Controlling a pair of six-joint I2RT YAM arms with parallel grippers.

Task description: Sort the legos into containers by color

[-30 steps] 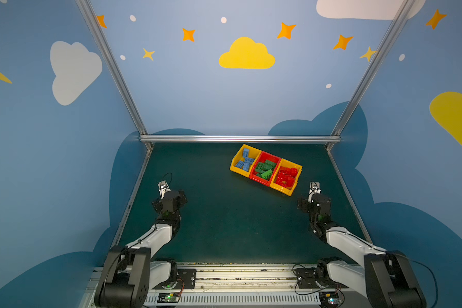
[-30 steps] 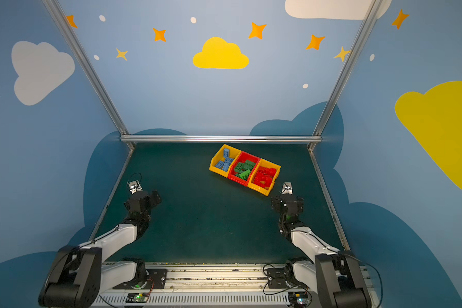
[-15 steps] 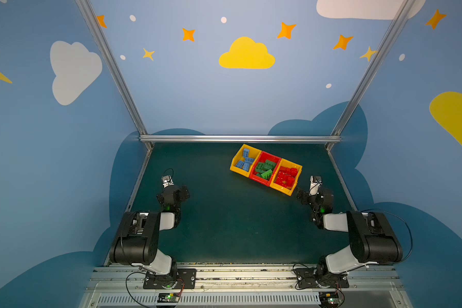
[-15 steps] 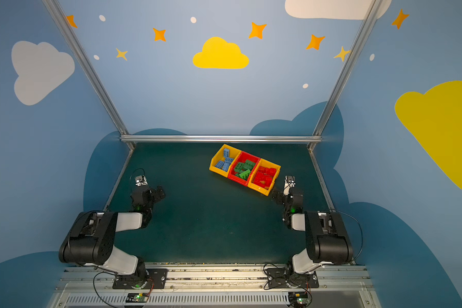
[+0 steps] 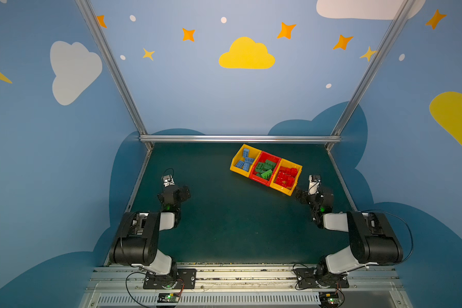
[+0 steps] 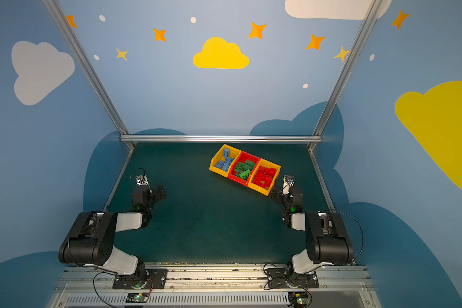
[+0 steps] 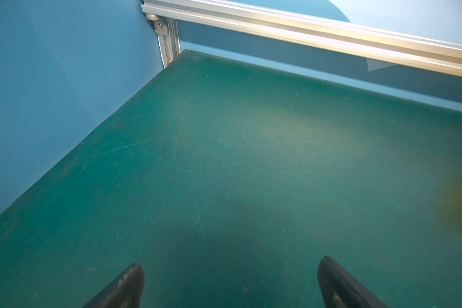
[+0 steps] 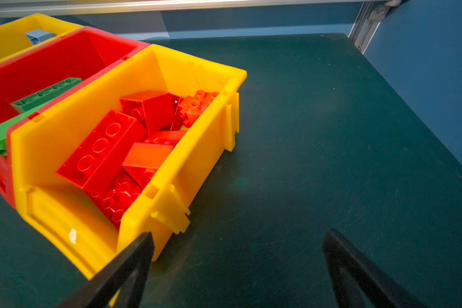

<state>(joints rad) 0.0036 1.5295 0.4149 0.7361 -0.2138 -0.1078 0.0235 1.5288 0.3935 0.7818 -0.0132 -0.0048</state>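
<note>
Plastic, hard and light, the legos (image 5: 264, 168) all lie inside the containers (image 5: 284, 191), a joined row of three bins toward the far right of the desk (image 5: 224, 218). The light blue bricks (image 5: 244, 161) fill the far yellow bin (image 5: 234, 160). The green bricks (image 5: 266, 173) sit in the red bin (image 5: 272, 154), and the red bricks (image 8: 104, 149) are heaped in the near yellow bin (image 8: 64, 128), closest to the right arm. No brick shows loose on the desk in both top views, so the sorting looks complete.

Each brick should handle as a stiff, smooth-sided block of little weight. A pinch across its two long flat walls would likely hold best, since the studded top and the corners give poor purchase and could let it slip. In the heap the red bricks lie tilted, some with the hollow underside up, so a clean grip would call for picking the topmost one. The bins look thin-walled and light, and would probably slide if nudged.

The right end effector (image 8: 238, 237) is spread wide and empty, one of its fingers (image 8: 134, 261) just beside the near corner of that bin; whether it touches cannot be told. The left end effector (image 7: 230, 266) is also spread wide and empty, over bare desk well apart from the bins.
</note>
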